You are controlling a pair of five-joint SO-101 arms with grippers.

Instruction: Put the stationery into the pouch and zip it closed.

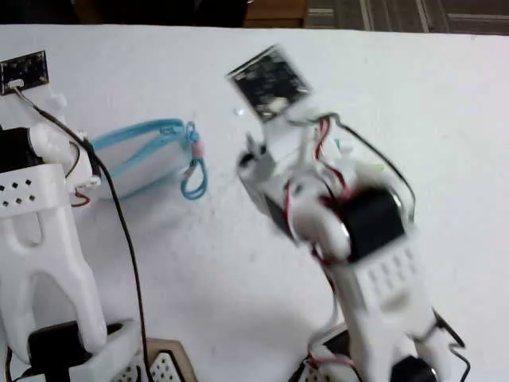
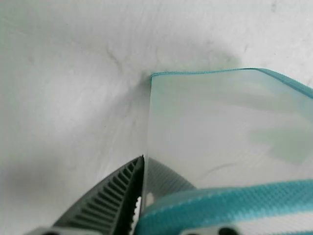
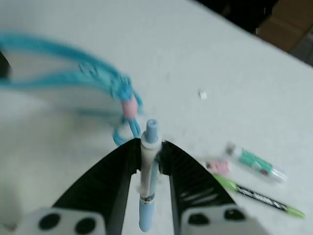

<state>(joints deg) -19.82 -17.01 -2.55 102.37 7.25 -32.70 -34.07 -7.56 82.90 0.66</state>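
Observation:
The clear pouch (image 1: 147, 155) with blue trim lies open at the table's left; its zip pull carries a pink bead (image 1: 196, 149). My left gripper (image 2: 143, 159) is shut on the pouch's (image 2: 220, 127) edge next to the blue zip band (image 2: 230, 200). To the right of the pouch, my right gripper (image 1: 256, 159) holds a light blue pen (image 3: 148, 166) upright, with the right gripper (image 3: 148, 144) shut on it. It is short of the pouch mouth (image 3: 73, 68). A green pen (image 3: 259, 198), a pink item (image 3: 218, 167) and a green-and-white tube (image 3: 254, 161) lie on the table.
The white table's far edge (image 1: 254, 29) runs along the back. A black cable (image 1: 123, 239) trails from the left arm over the table near the pouch. Open tabletop lies between the two arms and at the far right.

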